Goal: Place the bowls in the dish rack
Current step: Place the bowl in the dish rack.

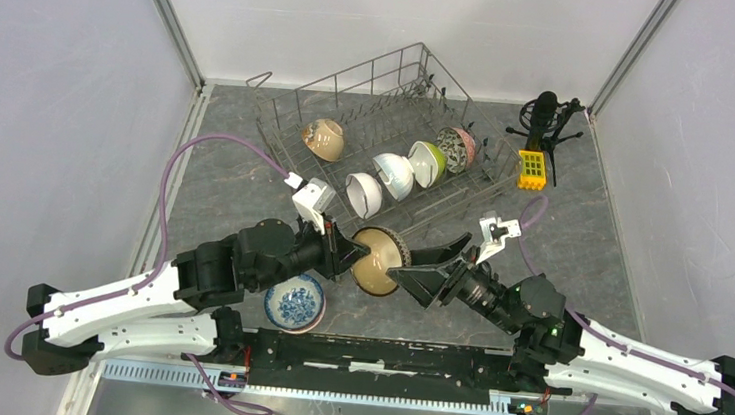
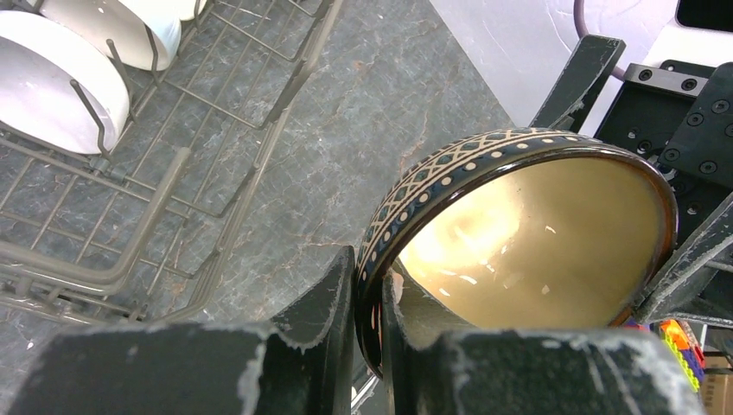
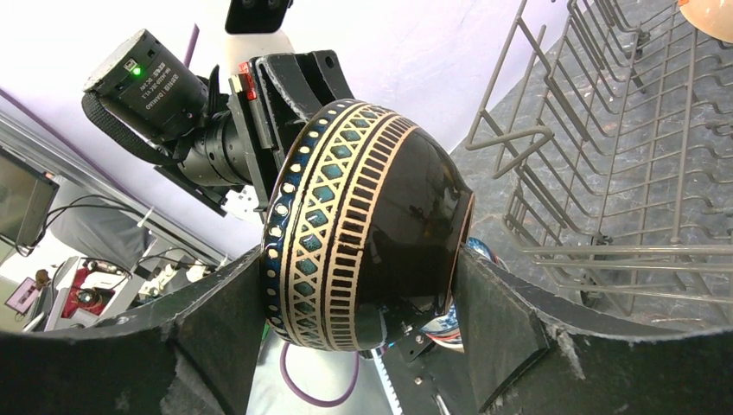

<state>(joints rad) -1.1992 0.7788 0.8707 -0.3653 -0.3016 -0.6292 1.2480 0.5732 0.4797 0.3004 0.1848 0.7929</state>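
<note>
A dark brown bowl with a patterned band and tan inside hangs on its side above the table, just in front of the dish rack. My left gripper is shut on its rim. My right gripper spans the bowl from rim to foot, both pads against it. A blue-and-white bowl sits on the table under my left arm. In the rack stand a tan bowl, two white bowls, a lime green bowl and a speckled bowl.
A black microphone on a tripod and a yellow block stand right of the rack. A purple cable loops over the table at the left. White walls enclose the table. The rack's near corner lies close left of the held bowl.
</note>
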